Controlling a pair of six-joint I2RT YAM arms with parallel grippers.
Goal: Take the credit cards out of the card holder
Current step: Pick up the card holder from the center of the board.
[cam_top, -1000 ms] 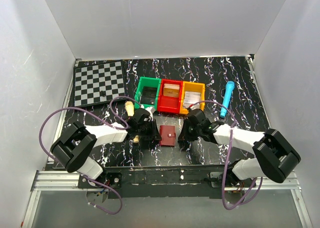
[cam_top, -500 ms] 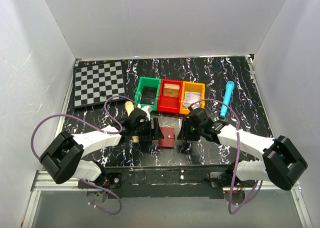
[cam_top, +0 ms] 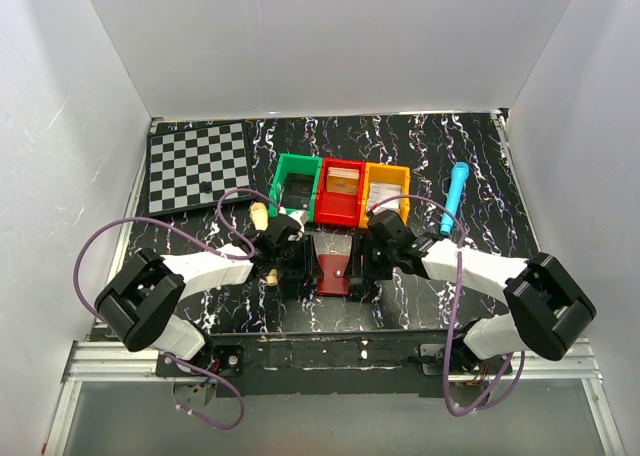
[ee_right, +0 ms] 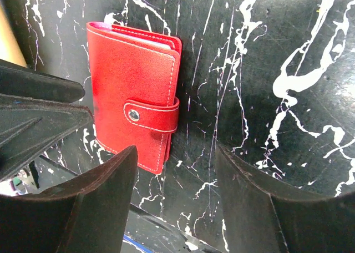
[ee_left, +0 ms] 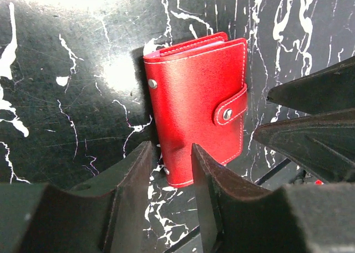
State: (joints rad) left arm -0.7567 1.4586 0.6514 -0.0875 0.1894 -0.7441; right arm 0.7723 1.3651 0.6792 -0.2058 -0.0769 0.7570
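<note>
One card holder [ee_left: 194,103], closed with its snap tab fastened, lies flat on the table [ee_right: 277,70] between two grippers.

Left gripper [ee_left: 171,158]: jaws narrowly parted astride one corner of the holder. Whether they grip it cannot be told.

Right gripper [ee_right: 176,151]: jaws wide apart, holding nothing.

Behind stand three bins: one green bin [cam_top: 277,186], one red bin [cam_top: 337,214] and one yellow bin [cam_top: 385,169].

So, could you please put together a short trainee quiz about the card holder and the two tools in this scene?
1. True or false: the snap tab on the card holder is undone.
2. Which one's jaws stand wider apart? A the left tool; B the right tool.
3. Fill in: the bin directly behind the card holder is ___.
Key: 1 false, the tab is fastened; 2 B; 3 the red bin.
</note>
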